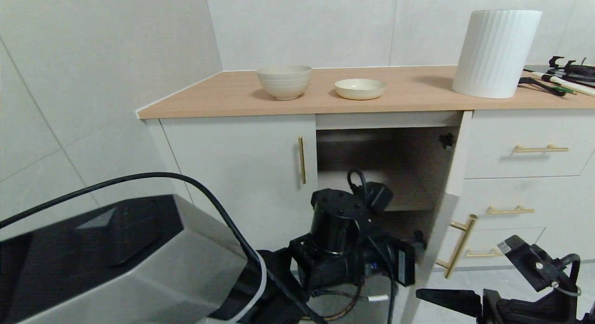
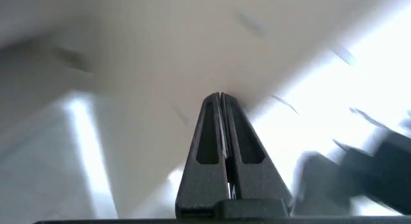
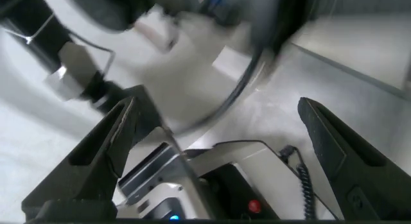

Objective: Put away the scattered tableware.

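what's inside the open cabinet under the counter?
A shelf and the shadowed back wall show. A robot arm covers the shelf's left part and the space below.

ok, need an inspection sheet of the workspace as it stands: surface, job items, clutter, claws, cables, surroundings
Surface: light wood-look countertop on white cabinets.
Job's things: cream ribbed ceramic bowl and cream shallow ceramic dish stand upright on it, side by side but apart.
Clutter: tall white ribbed cylinder to the right of the dish; black-handled tools at the far right edge.
Grippers: left claw shut, nothing in it; right claw open, nothing in it.
Cables: black cable arcs across the lower left of the head view.
Surroundings: white cabinet door with a brass bar handle stands open below the dish, with a shelf inside; white tiled wall behind.
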